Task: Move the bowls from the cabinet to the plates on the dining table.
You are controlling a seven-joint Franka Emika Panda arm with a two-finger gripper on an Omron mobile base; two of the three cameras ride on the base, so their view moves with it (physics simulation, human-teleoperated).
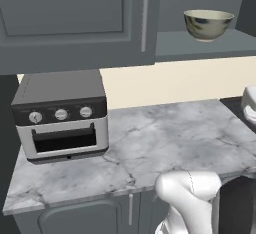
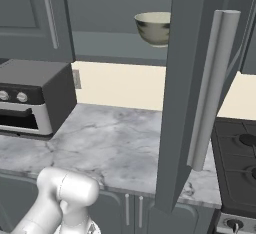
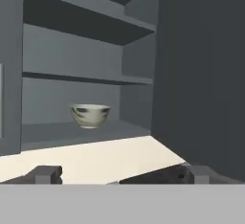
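1. The gripper (image 3: 119, 174) stands wide open and holds nothing; its two dark fingertips (image 3: 45, 174) sit far apart at the bottom of the hand view, pointed into the open cabinet (image 3: 72, 50).
2. The cream-beige bowl (image 3: 90, 115) rests upright on the lowest shelf (image 3: 67, 134), at about 11 o'clock from the fingers and well beyond them (only this one bowl can be made out on the shelves).
3. Likely trouble: the opened cabinet door (image 2: 192, 88) hangs at 3 o'clock beside the approach line, so a wide swing could clip it.
4. Coming in too low could strike the shelf's front edge; a grip on the rounded glossy wall might slip.
5. The toaster oven (image 1: 60, 115) on the marble counter (image 1: 165, 143) sits below at 8 o'clock, a hazard when withdrawing downward.
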